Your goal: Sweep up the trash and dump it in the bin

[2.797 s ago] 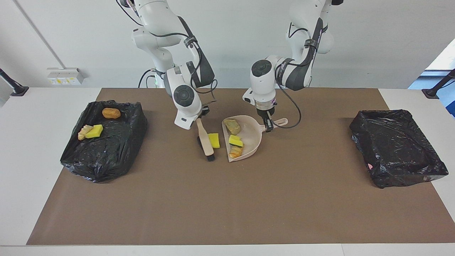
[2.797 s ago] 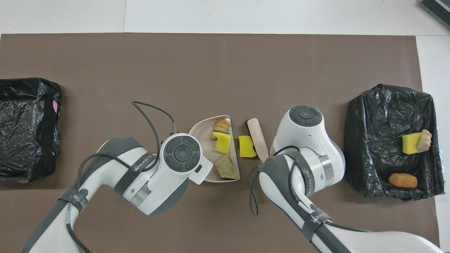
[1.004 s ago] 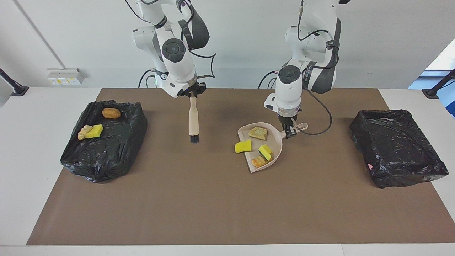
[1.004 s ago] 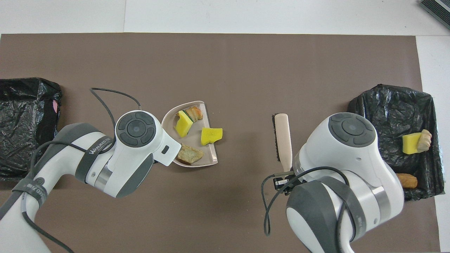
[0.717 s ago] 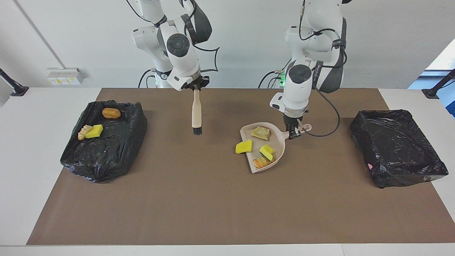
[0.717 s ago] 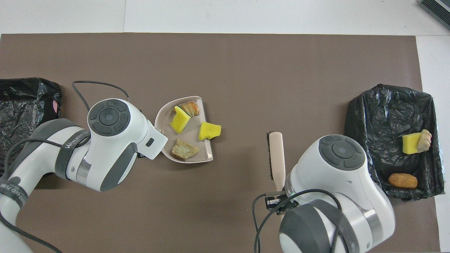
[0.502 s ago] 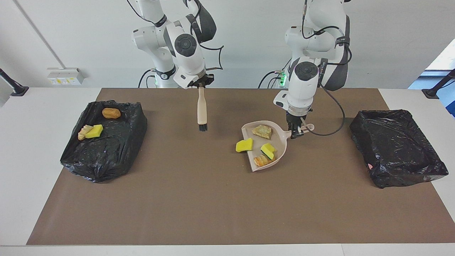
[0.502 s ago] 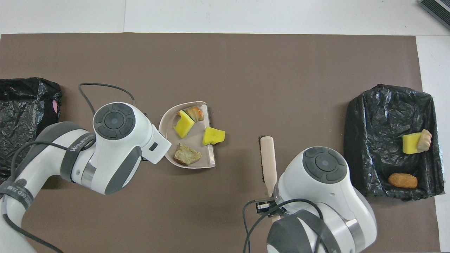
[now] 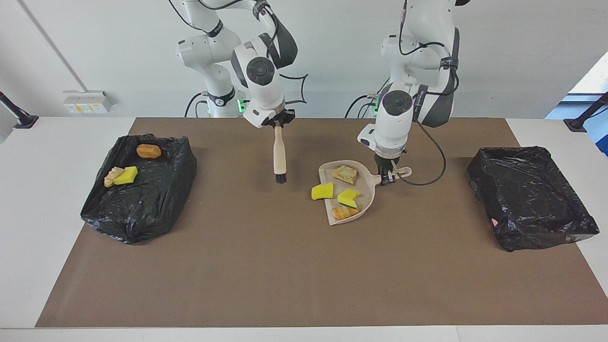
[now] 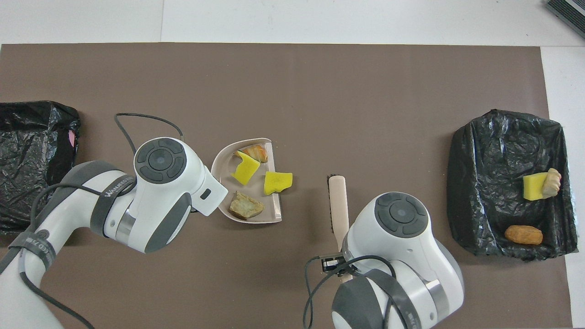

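My left gripper (image 9: 386, 176) is shut on the handle of the beige dustpan (image 9: 368, 189), which sits near the mat's middle. In the pan lie three pieces of trash: a tan lump (image 9: 345, 174), a yellow sponge bit (image 9: 348, 197) and an orange-brown lump (image 9: 343, 212). Another yellow sponge bit (image 9: 322, 191) overhangs the pan's lip (image 10: 275, 201). My right gripper (image 9: 277, 124) is shut on the handle of a brush (image 9: 280, 156), which hangs bristles down over the mat beside the pan's mouth. In the overhead view both grippers are hidden under their wrists.
A black-bagged bin (image 9: 142, 199) at the right arm's end holds a brown lump (image 9: 148, 151), a yellow sponge bit (image 9: 126, 175) and a tan lump (image 9: 111, 176). A second black-bagged bin (image 9: 532, 199) stands at the left arm's end. A brown mat (image 9: 285, 275) covers the table.
My right arm has carried the brush sideways, away from the dustpan's mouth, then partway back. The dustpan drifted toward the left arm's end, then back a little; the sponge bit inside it has shifted.
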{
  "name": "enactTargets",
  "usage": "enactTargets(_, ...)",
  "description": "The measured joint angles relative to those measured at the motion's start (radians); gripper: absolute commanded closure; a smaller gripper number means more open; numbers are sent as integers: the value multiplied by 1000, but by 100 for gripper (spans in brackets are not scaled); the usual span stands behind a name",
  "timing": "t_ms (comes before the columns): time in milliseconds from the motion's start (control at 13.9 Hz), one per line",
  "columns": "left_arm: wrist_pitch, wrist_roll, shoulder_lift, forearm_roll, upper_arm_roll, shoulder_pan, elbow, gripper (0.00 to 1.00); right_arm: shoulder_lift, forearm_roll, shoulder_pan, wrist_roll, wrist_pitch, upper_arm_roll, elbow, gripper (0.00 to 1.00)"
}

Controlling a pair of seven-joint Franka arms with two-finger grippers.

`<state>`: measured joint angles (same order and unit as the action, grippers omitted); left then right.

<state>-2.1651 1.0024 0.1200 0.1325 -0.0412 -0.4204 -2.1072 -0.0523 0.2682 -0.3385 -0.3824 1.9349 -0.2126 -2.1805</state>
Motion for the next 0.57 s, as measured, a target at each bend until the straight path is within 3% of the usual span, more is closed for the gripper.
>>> enactTargets(287,-22,-5,0,-1,-2,-63,-5,100,-201,56,-60,-54,1,-2,182,100)
enactTargets(574,-22,-4,1,-1,6,-69,-6,100,-235,158,-119,-88,-18,-3,240,100)
